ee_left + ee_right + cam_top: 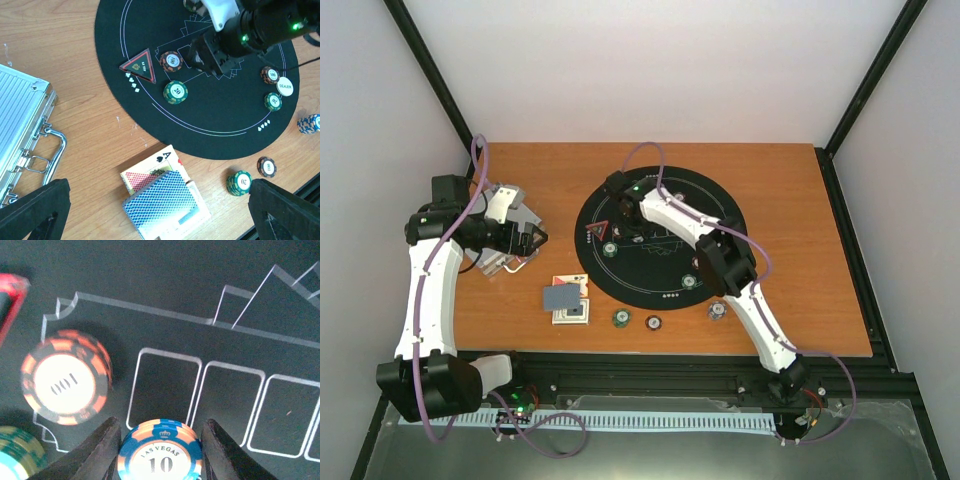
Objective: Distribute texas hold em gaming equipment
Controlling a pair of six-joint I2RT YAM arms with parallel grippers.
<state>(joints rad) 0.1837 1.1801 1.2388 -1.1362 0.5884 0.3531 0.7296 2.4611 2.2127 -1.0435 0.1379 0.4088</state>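
Note:
My right gripper (160, 440) hangs low over the black mat (720, 205), shut on a small stack of blue-and-white "10" chips (161, 452); in the top view it is at the mat's upper left (626, 215). A brown "100" chip stack (65, 376) and a green chip (15, 450) lie to its left. My left gripper (160, 189) is open and empty, high by the silver case's handle, off to the side of a deck of blue-backed cards (165, 202) that lies on an ace of spades (167, 157). The white dealer button (285, 86) lies on the mat's right side.
The silver case (20, 115) lies at the left. A red triangular marker (139, 65) sits on the mat. Off the mat are a green "20" stack (239, 182), a dark chip (266, 166) and a blue-white stack (310, 123). The table's front edge is near.

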